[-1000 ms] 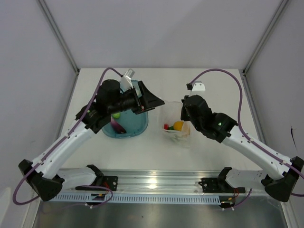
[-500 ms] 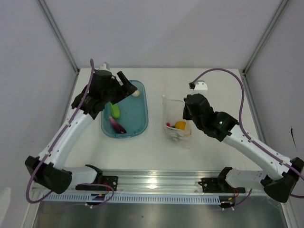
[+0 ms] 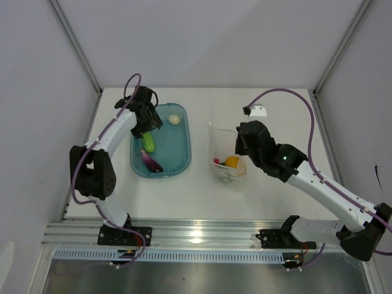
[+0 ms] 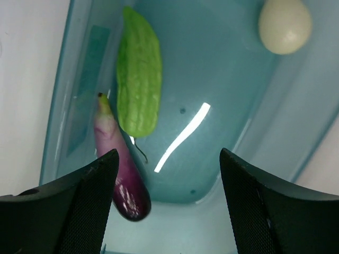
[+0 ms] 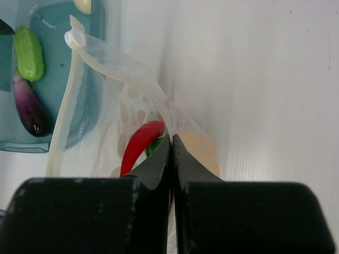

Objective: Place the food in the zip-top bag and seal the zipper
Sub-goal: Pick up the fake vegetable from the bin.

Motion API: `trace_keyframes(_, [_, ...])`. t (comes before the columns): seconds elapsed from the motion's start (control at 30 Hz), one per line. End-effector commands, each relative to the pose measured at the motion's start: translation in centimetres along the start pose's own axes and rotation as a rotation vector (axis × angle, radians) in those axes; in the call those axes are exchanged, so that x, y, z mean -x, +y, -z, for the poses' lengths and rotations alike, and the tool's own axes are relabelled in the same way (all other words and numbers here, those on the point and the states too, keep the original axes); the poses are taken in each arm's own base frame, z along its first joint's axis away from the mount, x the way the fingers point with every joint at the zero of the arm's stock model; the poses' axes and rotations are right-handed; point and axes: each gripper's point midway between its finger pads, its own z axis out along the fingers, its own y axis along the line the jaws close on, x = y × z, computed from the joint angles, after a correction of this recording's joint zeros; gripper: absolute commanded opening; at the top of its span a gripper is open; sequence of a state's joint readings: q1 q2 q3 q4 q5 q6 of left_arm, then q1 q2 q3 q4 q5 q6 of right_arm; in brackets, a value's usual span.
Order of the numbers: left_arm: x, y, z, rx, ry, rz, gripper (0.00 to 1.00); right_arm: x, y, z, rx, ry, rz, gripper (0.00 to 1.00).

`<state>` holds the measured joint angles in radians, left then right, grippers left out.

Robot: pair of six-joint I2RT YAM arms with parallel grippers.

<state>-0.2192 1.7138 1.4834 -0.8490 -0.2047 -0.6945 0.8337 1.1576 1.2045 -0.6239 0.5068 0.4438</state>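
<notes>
Left gripper (image 4: 168, 156) spread wide, empty, over the teal translucent plastic tub (image 3: 179, 156); right gripper (image 5: 171, 138) pinched tight on the clear dotted zip-top bag (image 3: 222, 139).
Bag at 3 o'clock of the tub, holding red chili (image 5: 140, 143) and yellow-orange piece (image 3: 231, 162); in the tub, white ball (image 4: 285, 25) at 1 o'clock, light green pod (image 4: 139, 92) at 9, purple piece (image 4: 119, 169) at 7.

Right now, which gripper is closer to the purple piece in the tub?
Left. The left gripper hovers open over the teal tub, right by the purple piece; the right gripper is across the table, shut on the zip-top bag.
</notes>
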Motion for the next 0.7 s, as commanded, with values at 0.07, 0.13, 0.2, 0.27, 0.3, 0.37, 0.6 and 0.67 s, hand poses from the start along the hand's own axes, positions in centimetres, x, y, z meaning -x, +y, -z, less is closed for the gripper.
trace_keyframes(0.07, [1.4,1.7,-1.8,0.140,-0.020,-0.050,0.78,1.0,0.3,0.1,0.011,-0.029,-0.029,0.00])
trace_keyframes(0.13, [1.1,1.8,-2.3,0.152,-0.004,-0.050,0.78,0.8,0.3,0.0,0.014,-0.025,-0.028,0.00])
trace_keyframes(0.2, [0.5,1.9,-3.4,0.166,0.023,-0.053,0.78,0.9,0.3,0.0,0.016,-0.028,-0.030,0.00])
trace_keyframes(0.27, [0.1,2.1,-4.1,0.176,0.052,-0.042,0.78,0.9,0.4,0.0,0.018,-0.028,-0.030,0.00])
trace_keyframes(0.3, [-0.1,2.4,-4.5,0.190,0.064,-0.036,0.78,0.9,0.4,0.0,0.018,-0.028,-0.030,0.00])
trace_keyframes(0.37, [-0.4,2.9,-5.3,0.222,0.092,-0.017,0.78,0.8,0.3,0.1,0.019,-0.028,-0.030,0.00])
trace_keyframes(0.6, [-1.7,3.5,-7.4,0.259,0.150,-0.022,0.77,0.8,0.3,0.2,0.025,-0.030,-0.033,0.00])
trace_keyframes(0.67, [-2.1,4.0,-8.0,0.287,0.167,-0.027,0.77,0.9,0.3,0.2,0.024,-0.032,-0.036,0.00])
